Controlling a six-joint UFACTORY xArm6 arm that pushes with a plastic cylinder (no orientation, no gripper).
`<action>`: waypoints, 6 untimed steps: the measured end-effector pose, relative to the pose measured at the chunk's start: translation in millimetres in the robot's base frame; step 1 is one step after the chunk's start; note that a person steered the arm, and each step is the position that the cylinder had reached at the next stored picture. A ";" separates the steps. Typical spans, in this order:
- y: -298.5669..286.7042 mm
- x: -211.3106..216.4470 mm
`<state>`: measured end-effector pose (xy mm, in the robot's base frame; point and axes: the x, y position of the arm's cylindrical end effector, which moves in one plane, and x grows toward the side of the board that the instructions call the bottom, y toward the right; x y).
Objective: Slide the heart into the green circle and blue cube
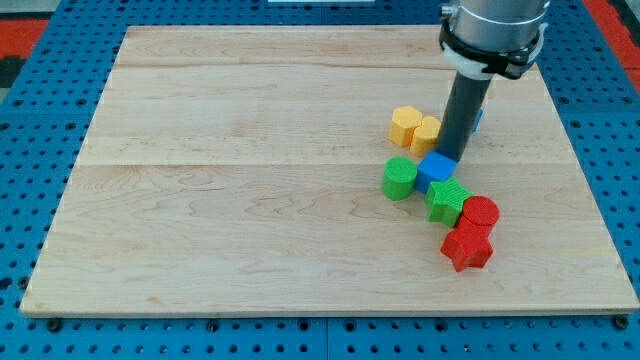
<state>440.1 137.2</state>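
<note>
The yellow heart lies right of the board's middle, touching a yellow hexagon on its left. The green circle and the blue cube sit side by side just below the heart. My tip is down at the heart's right side, at the top edge of the blue cube. The dark rod hides whether the tip touches the heart or the cube.
A green star, a red circle and a red star run down to the right of the blue cube. A bit of another blue block shows behind the rod. The wooden board lies on blue pegboard.
</note>
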 end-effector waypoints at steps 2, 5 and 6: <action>68.7 -20.3; 4.9 -75.7; -27.3 -39.6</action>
